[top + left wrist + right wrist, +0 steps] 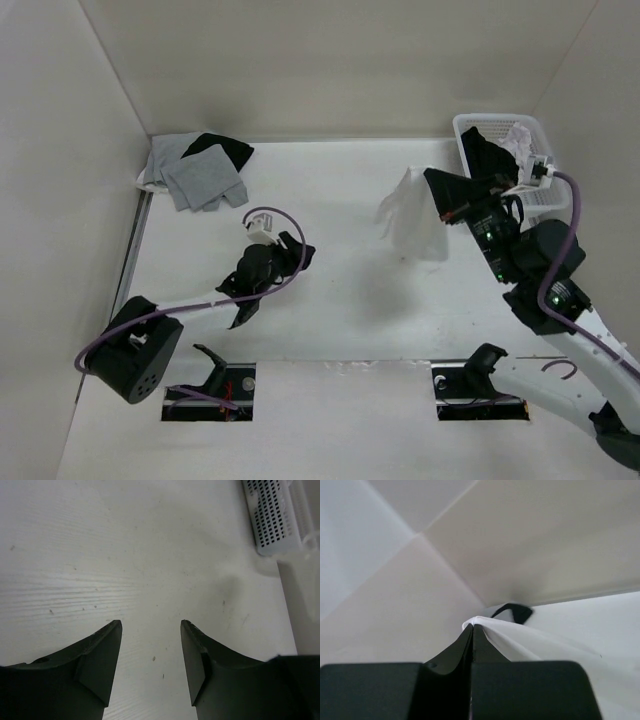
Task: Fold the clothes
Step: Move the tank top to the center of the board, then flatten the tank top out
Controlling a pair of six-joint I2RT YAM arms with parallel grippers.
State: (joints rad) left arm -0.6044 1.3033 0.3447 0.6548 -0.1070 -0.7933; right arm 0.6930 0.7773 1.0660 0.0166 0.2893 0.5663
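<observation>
White camisole (pixel 412 228) hangs above the table (pixel 330 330) at two o'clock, pinched in the tightly closed right gripper (pixel 472 630) — the laying-out step — and likely needs spreading flat next, helped by the half-open, empty left gripper (pixel 151 625) at nine o'clock.

Lab test booth: bare white walls (pixel 330 60), table (pixel 340 310)
</observation>
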